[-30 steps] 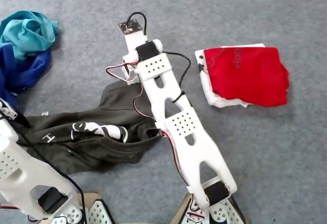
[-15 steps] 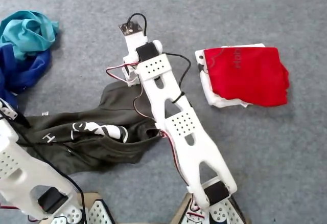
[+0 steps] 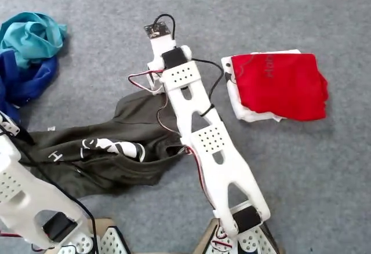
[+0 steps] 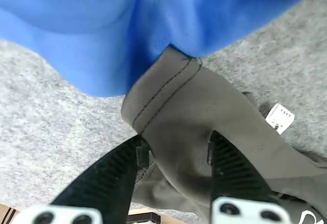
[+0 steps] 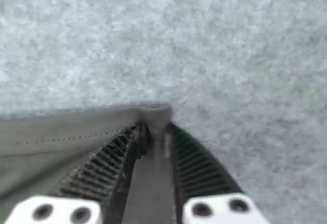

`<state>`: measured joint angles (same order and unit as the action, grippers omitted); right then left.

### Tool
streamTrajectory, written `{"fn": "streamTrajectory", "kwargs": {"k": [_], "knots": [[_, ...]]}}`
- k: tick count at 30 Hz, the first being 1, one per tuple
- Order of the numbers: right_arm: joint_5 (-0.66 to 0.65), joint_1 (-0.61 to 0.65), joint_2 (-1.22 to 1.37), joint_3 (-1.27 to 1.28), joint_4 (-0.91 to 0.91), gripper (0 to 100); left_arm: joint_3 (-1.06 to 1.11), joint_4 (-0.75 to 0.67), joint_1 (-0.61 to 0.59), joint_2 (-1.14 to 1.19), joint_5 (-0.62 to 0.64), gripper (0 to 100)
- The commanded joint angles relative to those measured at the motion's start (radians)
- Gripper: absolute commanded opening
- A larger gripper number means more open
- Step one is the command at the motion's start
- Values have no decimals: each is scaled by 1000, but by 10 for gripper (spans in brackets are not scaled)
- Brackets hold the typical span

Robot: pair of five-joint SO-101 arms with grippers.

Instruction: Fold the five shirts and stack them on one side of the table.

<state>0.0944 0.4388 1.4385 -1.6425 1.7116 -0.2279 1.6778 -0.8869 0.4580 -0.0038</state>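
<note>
Left wrist view: the left gripper is part open over the olive shirt. The right gripper is clamped on its edge.

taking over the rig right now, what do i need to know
Left claw: part open over the end of the olive shirt, beside the blue shirt.
Right claw: shut on another edge of the olive shirt, mid-table.
Done: red shirt folded on a folded white shirt, at the right of the table.
Left: olive, blue and teal shirt are unfolded; fold and stack them.
</note>
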Motion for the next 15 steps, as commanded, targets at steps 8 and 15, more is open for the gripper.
{"fn": "streamTrajectory", "kwargs": {"k": [8,15], "knots": [[-8,-29,-5,-35,-23,15,-77,44,5,-61,9,209],[-8,-137,-171,-30,-31,15,-239,80,16,-61,112,213]]}}
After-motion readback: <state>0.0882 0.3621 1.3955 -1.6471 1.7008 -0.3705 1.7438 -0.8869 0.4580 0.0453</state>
